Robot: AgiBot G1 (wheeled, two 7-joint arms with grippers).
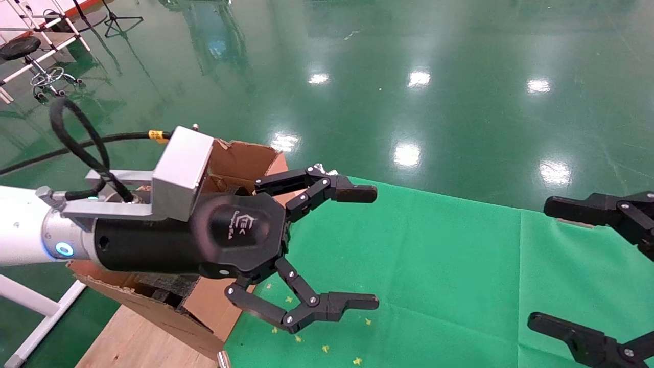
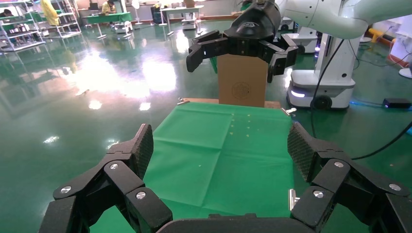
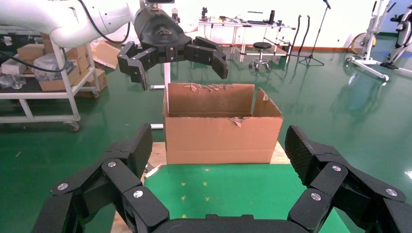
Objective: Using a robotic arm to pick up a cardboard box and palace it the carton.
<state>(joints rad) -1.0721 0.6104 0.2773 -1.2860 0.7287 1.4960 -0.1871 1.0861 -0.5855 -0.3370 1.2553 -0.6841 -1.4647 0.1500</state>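
Observation:
The carton [image 3: 218,138] is a large brown box with ragged flap edges, open at the top, standing at the left end of the table [image 1: 153,312]. My white left arm's gripper [image 1: 375,248] is open and holds nothing. Its body hangs over the carton and its fingertips reach out above the green cloth [image 1: 434,266]. The right wrist view shows the left gripper [image 3: 180,73] hovering just above the carton's rim. My right gripper [image 1: 539,263] is open and idle over the cloth's right end. The cardboard box is in view only from the left wrist.
Black foam [image 1: 163,289] shows inside the carton. The left wrist view looks across the bare cloth [image 2: 218,145] to the right gripper [image 2: 233,65]. Behind that gripper a plain brown box [image 2: 241,80] stands upright past the cloth's far end. Glossy green floor lies all round.

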